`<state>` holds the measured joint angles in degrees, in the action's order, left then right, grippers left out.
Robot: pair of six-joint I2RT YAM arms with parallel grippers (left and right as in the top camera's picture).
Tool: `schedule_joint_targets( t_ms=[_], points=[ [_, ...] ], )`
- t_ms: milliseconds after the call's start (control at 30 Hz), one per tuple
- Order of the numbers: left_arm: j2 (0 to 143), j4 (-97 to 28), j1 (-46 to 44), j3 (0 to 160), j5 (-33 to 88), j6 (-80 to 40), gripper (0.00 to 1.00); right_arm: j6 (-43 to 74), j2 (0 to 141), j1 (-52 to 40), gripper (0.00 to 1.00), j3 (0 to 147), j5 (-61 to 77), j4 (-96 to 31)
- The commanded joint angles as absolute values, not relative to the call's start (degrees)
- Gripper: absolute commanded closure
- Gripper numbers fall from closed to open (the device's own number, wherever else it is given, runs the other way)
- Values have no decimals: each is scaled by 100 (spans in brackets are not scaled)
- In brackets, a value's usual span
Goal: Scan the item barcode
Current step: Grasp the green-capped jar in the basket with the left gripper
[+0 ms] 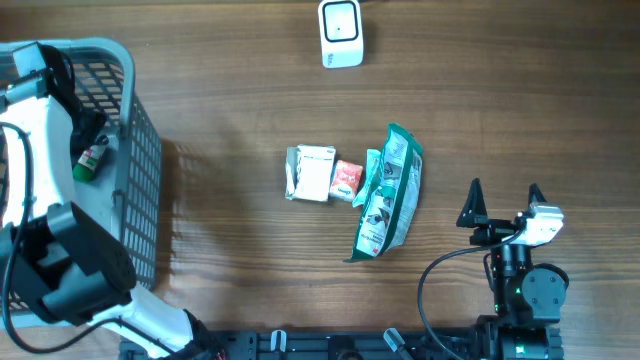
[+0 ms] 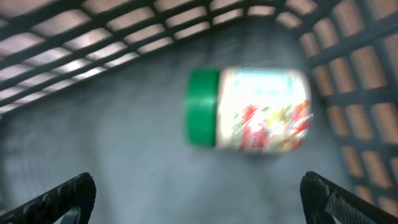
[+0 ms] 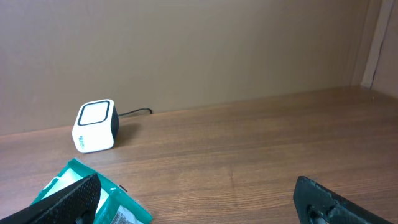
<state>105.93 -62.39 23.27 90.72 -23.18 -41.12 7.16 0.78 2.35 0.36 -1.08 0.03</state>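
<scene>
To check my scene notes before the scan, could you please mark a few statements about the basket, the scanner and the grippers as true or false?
1. A jar lies in the basket. True.
2. The right gripper holds the bag. False: it is open, apart from the bag, and holds nothing.
3. The scanner stands on the table, outside the basket. True.
4. The left gripper is shut on the jar. False: it is open, and the jar lies beyond its fingertips, not gripped.
</scene>
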Motion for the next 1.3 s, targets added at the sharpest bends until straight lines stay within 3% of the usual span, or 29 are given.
schedule_joint_targets(
  t_ms=[0,433,967,1167,1267],
  points=[
    [10836,-5970,2353,9065,-1925,-3774,0,602,43,252,0,30,-36,36],
    [10965,-4794,2484,8160,-1911,-3778,0,602,43,252,0,30,-36,36],
    [11692,-4088,2941,8158,-1782,-3771,0,600,43,252,0,30,-36,36],
    [11596,-4351,2941,8165,-1782,-3769,26,600,43,252,0,30,-36,34],
    [11246,-4464,2941,8167,-1782,-3769,26,602,43,252,0,30,-36,36]
  ],
)
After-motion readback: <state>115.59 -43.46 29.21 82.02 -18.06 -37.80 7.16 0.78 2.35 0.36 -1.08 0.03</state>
